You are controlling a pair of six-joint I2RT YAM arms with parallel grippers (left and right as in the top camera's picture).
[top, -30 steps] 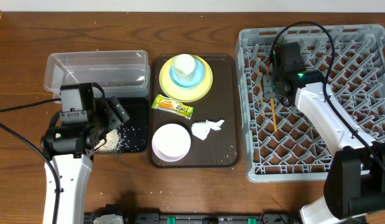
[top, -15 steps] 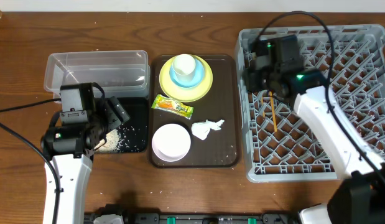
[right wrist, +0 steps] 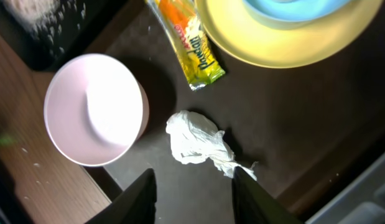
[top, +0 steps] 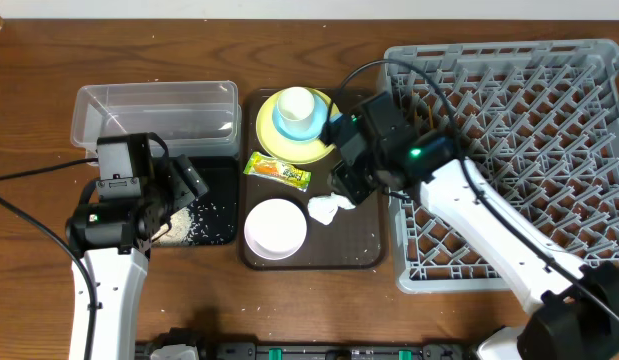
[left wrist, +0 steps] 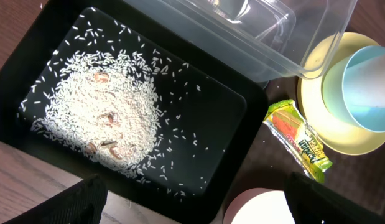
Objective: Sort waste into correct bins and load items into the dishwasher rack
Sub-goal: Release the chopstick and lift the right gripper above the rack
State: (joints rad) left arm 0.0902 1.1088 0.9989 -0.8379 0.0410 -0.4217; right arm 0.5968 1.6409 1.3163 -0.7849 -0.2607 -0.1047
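Above the brown wooden table [top: 29, 100], left claw [left wrist: 193, 194] and right claw [right wrist: 192, 190] both spread.

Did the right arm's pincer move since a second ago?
Yes. The right pincer swung left, off the grey rack, and now hangs over the brown tray by the white tissue.

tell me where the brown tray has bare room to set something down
Free: near right corner of the brown tray, bordered by the white-pinkish bowl, the tissue and the rim. Crowded: the far half, with yellow plate, wrapper and the right gripper above the tissue.
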